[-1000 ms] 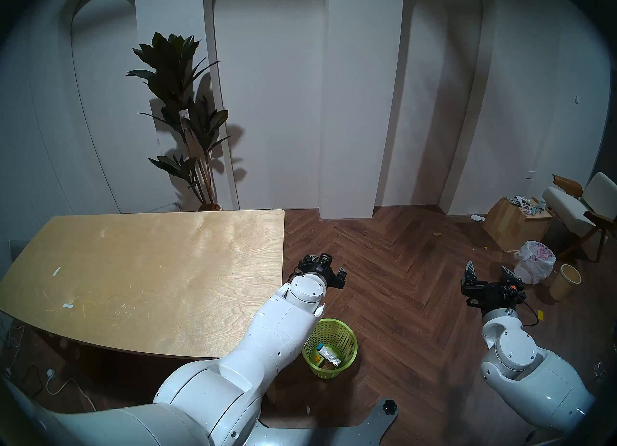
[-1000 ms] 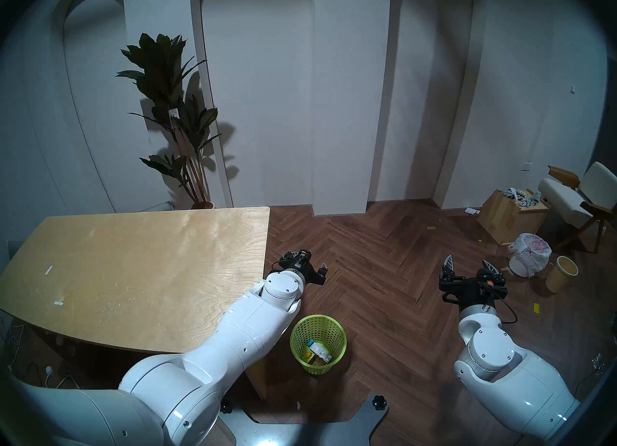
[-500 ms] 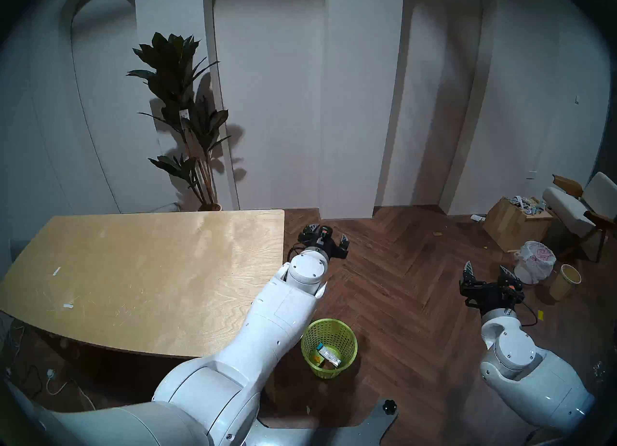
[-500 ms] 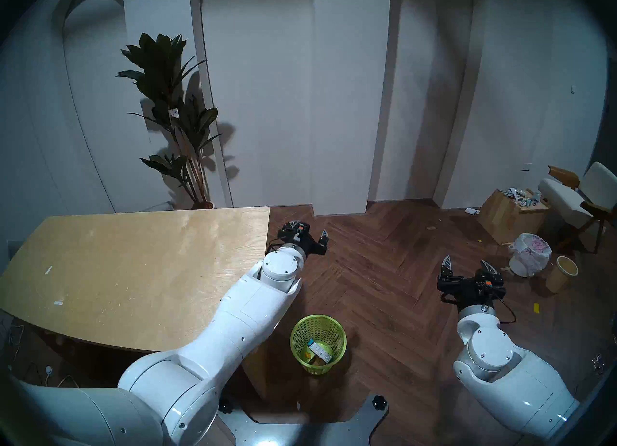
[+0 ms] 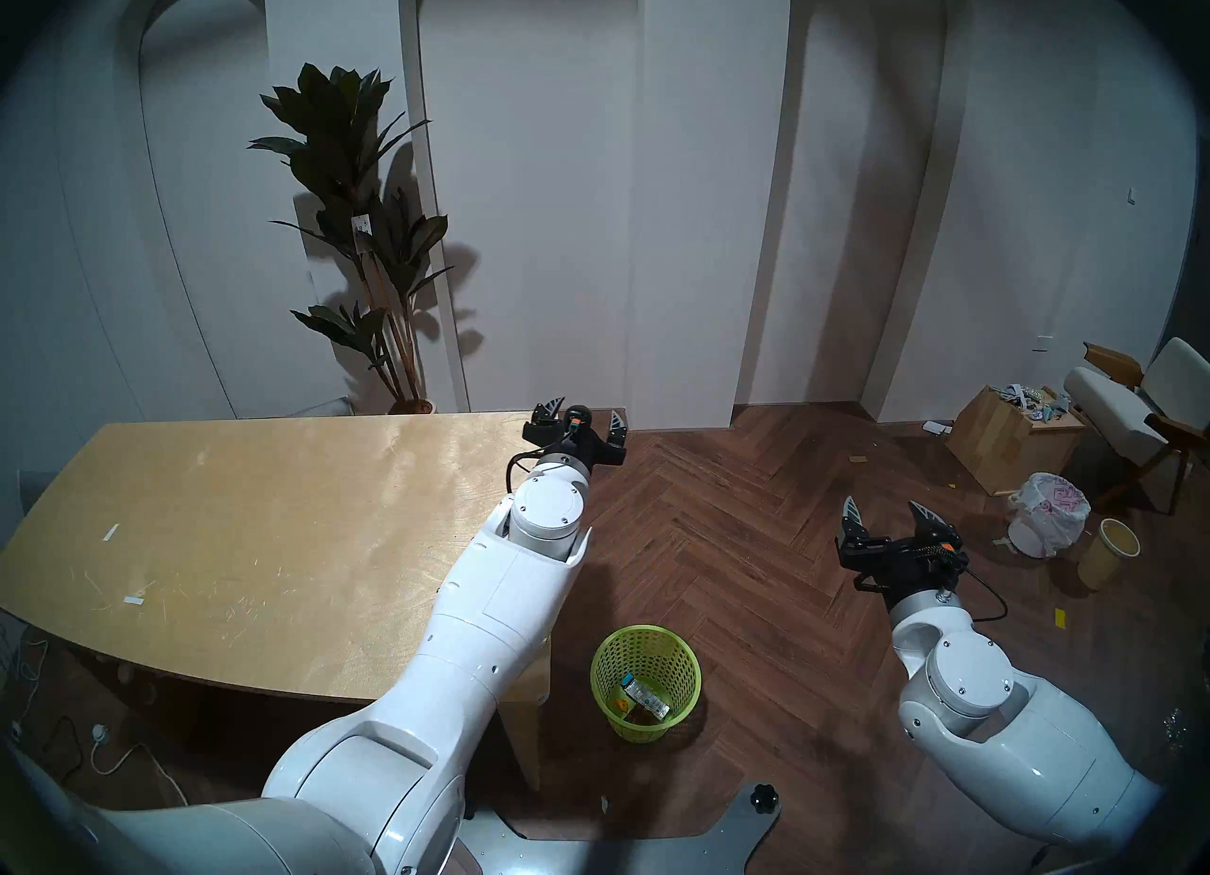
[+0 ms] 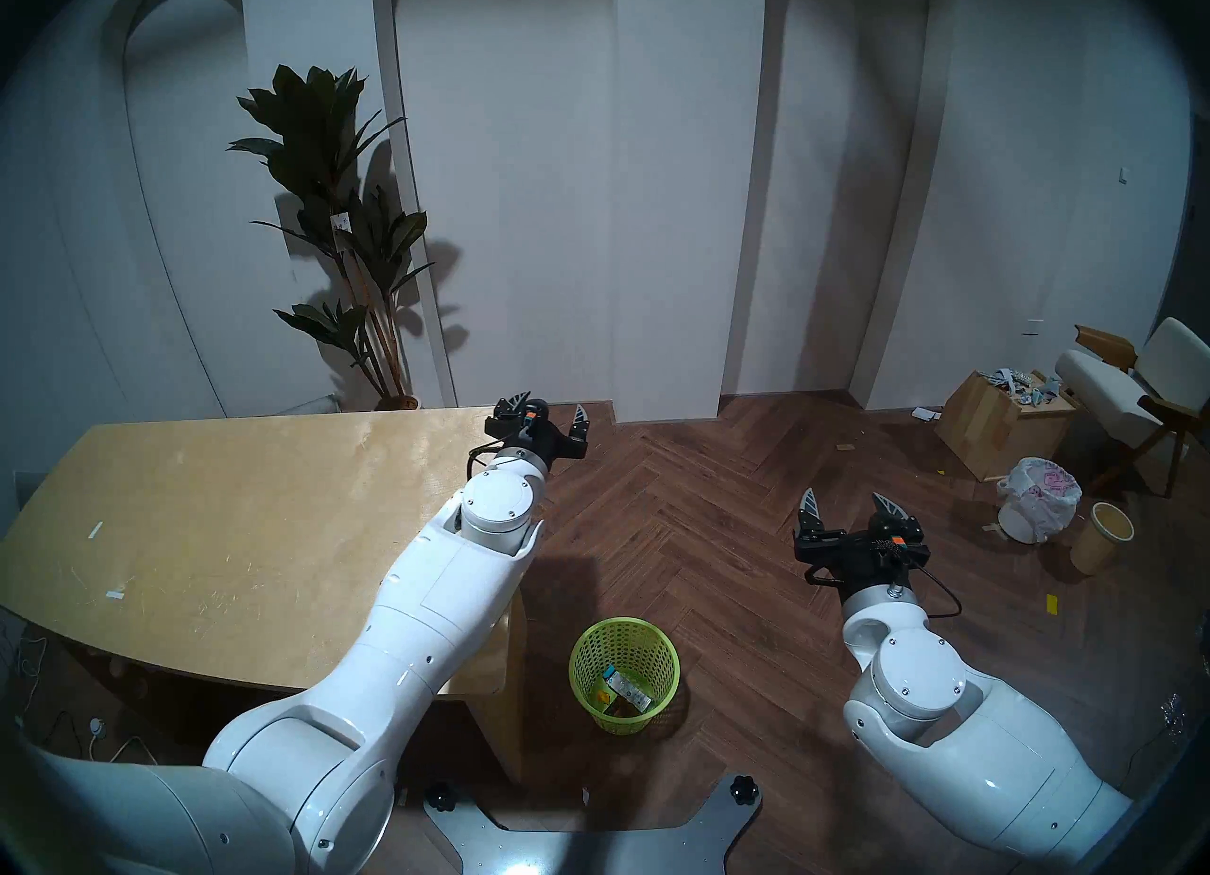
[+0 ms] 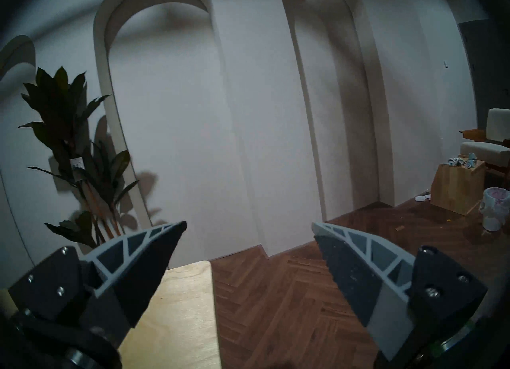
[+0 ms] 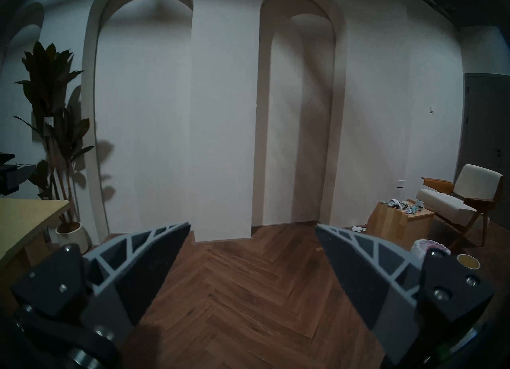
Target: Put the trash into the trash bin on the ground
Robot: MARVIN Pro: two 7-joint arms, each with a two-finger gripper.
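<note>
Jaws of both the left gripper [image 5: 583, 418] and the right gripper [image 5: 889, 512] stood open and empty, so with 3 trash items [image 5: 641, 702] already in the green bin [image 5: 681, 654] well below them, retracting clear of the bench [image 5: 262, 526] seemed best.

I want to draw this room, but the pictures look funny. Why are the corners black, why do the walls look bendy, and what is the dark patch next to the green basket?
In every view the fisheye lens leaves a dark rim and bows the arches. In the head views, the patch on the floor above the green basket looks like a shadow under the left arm. Both wrist views are dim.
</note>
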